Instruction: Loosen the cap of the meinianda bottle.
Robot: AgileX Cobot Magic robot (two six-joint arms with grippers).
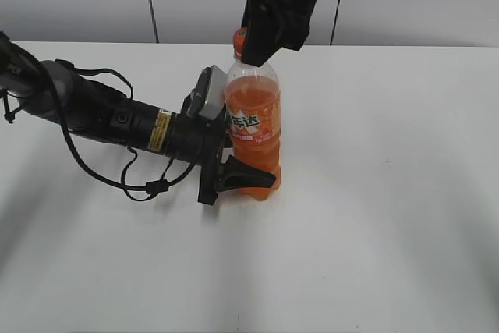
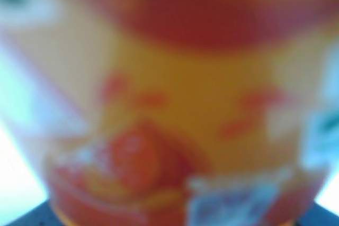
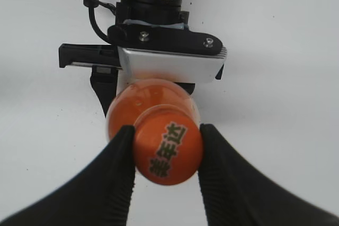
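Note:
The meinianda bottle stands upright on the white table, full of orange drink, with an orange label. My left gripper is shut on its lower body from the left. In the left wrist view the bottle fills the frame as a blur. My right gripper comes down from above and is shut on the orange cap. In the right wrist view the cap, printed with green characters, sits between the two black fingers, which touch its sides.
The white table runs to a grey wall at the back. The left arm and its cables lie across the table's left side. The left gripper's body shows beyond the bottle in the right wrist view.

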